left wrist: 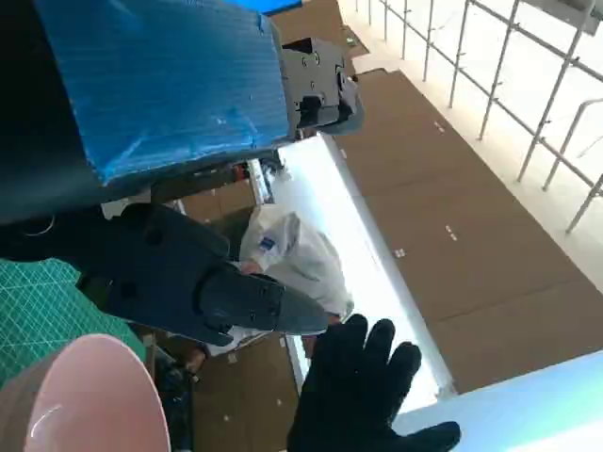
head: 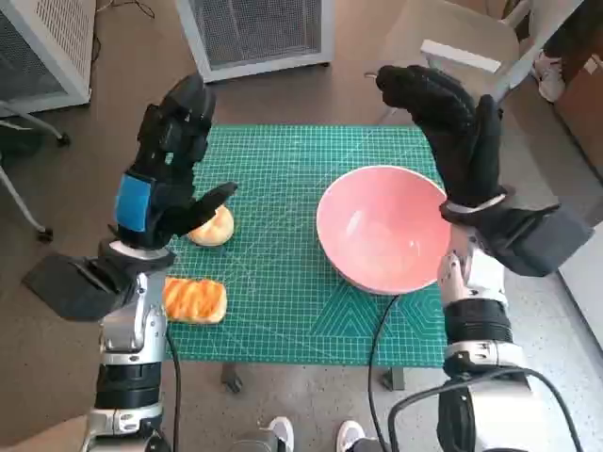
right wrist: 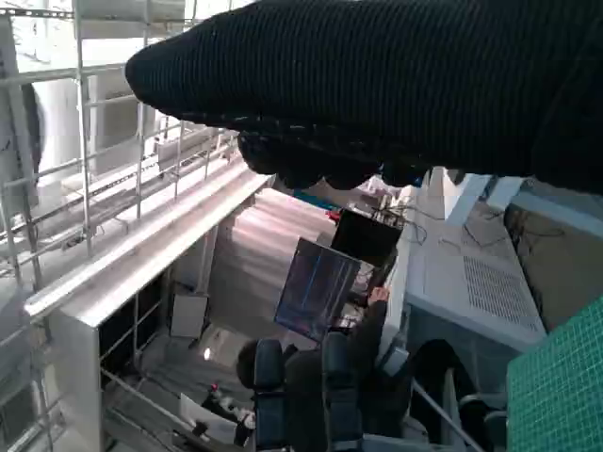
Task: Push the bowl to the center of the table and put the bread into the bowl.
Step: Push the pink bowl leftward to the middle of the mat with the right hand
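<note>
A pink bowl (head: 384, 229) sits on the right half of the green cutting mat (head: 283, 311), empty; its rim also shows in the left wrist view (left wrist: 85, 395). A round bun (head: 215, 229) lies on the mat's left side, and a glazed striped bread (head: 195, 299) lies nearer the front left corner. My left hand (head: 170, 160) is raised above the bun, fingers spread, holding nothing. My right hand (head: 452, 122) is raised above the bowl's far right rim, fingers spread and empty. The gloved right hand (left wrist: 363, 391) shows in the left wrist view.
White cabinets (head: 259, 33) stand beyond the table's far edge, and a white chair (head: 462, 52) stands at the back right. A person's shoes (head: 316, 435) show below the table's front edge. A person sits at screens (right wrist: 325, 282) in the right wrist view.
</note>
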